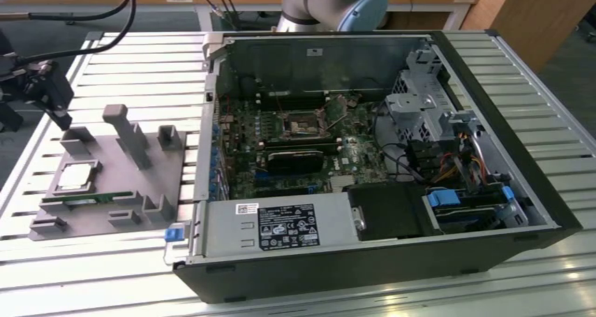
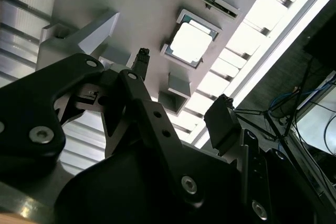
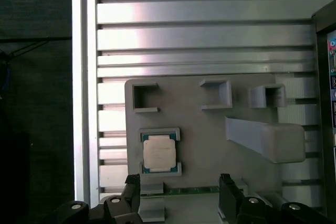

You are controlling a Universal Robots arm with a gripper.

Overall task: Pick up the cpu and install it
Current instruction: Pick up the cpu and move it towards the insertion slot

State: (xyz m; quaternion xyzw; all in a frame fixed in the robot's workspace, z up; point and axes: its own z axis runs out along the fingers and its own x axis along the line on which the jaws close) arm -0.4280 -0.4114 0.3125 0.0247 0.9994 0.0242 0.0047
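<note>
The cpu [image 1: 77, 177] lies flat with its silvery top up in a shallow nest on a grey fixture plate [image 1: 112, 216] at the exterior view's lower left. It shows in both wrist views [image 2: 191, 41] [image 3: 159, 151], with a low grey bracket against each of two opposite edges. Nothing is touching it.

The gripper [image 1: 56, 111] hangs at the exterior view's upper left, above the plate's far corner and clear of it. In both wrist views [image 2: 181, 85] [image 3: 179, 184] its two black fingers [image 3: 227, 184] stand wide apart with nothing between them. The cpu sits just past the fingertips, not between them.

A long green memory stick [image 1: 84, 200] lies in a slot of the same plate, just beside the cpu. In the first wrist view it [image 3: 191, 189] runs across the gap between the fingers. The plate also carries several upright grey posts and pockets.

The plate rests on a slatted aluminium table [image 1: 139, 59]. Beside it, filling the middle and the exterior view's right, an open computer case [image 1: 521, 198] lies on its side with the motherboard [image 1: 279, 142] exposed. The robot arm [image 1: 336, 3] stands at the top centre of that frame, behind the case.
</note>
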